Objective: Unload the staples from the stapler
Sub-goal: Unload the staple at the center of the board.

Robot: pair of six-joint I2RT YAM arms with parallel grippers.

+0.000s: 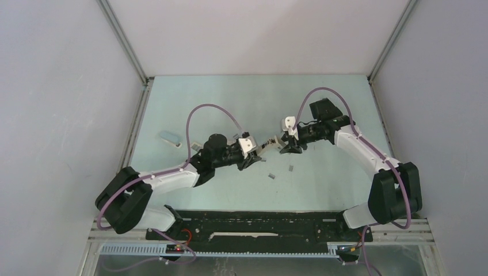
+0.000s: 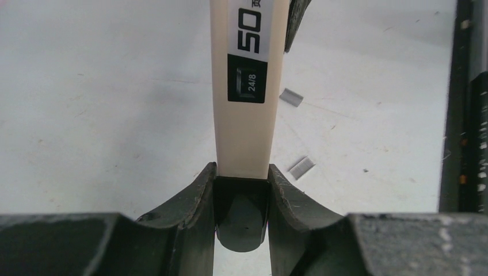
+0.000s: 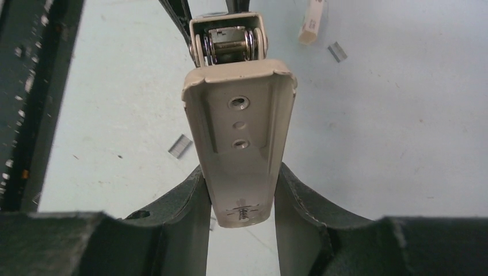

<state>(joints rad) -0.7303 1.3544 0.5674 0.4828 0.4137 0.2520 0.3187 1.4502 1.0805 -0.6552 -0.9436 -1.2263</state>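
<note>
The stapler (image 1: 270, 142) hangs opened out above the table, held between both grippers. Its cream top arm (image 2: 244, 86), printed "50" and "24/8", ends in a black tip, and my left gripper (image 2: 241, 190) is shut on that end. In the right wrist view my right gripper (image 3: 241, 195) is shut on the cream base (image 3: 239, 138), with the hinge and spring above it. In the top view the left gripper (image 1: 257, 150) and the right gripper (image 1: 285, 146) face each other. Short grey strips of staples (image 1: 292, 168) lie on the table below, also seen as staples (image 2: 301, 167) and staples (image 3: 180, 146).
A small grey-blue box (image 1: 170, 137) lies at the left of the pale green table (image 1: 336, 99), with a few small bits near it. White walls close in three sides. A black rail (image 1: 259, 230) runs along the near edge.
</note>
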